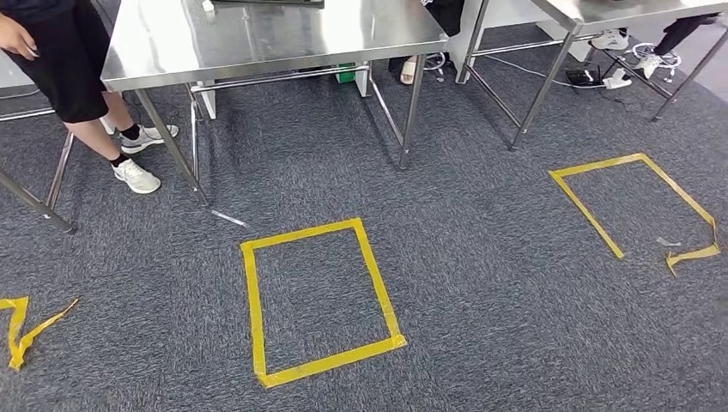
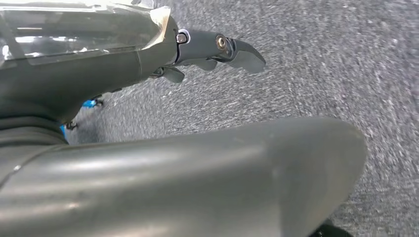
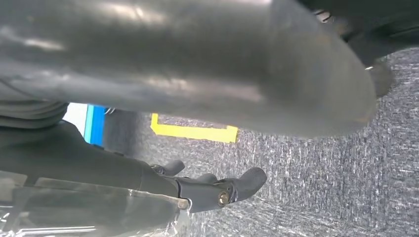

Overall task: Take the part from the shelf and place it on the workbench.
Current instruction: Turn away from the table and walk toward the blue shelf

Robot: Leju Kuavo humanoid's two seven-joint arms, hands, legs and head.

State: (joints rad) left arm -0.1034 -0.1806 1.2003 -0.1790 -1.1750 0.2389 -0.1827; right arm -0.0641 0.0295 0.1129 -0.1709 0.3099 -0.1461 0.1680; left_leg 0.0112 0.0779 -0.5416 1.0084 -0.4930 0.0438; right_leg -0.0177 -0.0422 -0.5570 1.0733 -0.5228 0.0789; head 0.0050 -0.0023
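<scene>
A stainless steel workbench (image 1: 275, 34) stands ahead at the top of the head view, with a small white object near its far edge. My left hand (image 2: 197, 49) hangs over the grey carpet in the left wrist view. Its dark fingers (image 2: 237, 49) are stretched out and hold nothing, and its thick grey thumb (image 2: 197, 173) lies in the foreground. My right hand (image 3: 207, 190) also hangs over the carpet, fingers (image 3: 247, 180) extended and empty.
A person (image 1: 60, 60) in dark shorts and white shoes stands at the workbench's left end. A second steel table (image 1: 592, 10) is at the upper right, with cables under it. Yellow tape rectangles (image 1: 318, 300) (image 1: 635, 206) mark the carpet, and tape scraps (image 1: 21, 326) lie at the left.
</scene>
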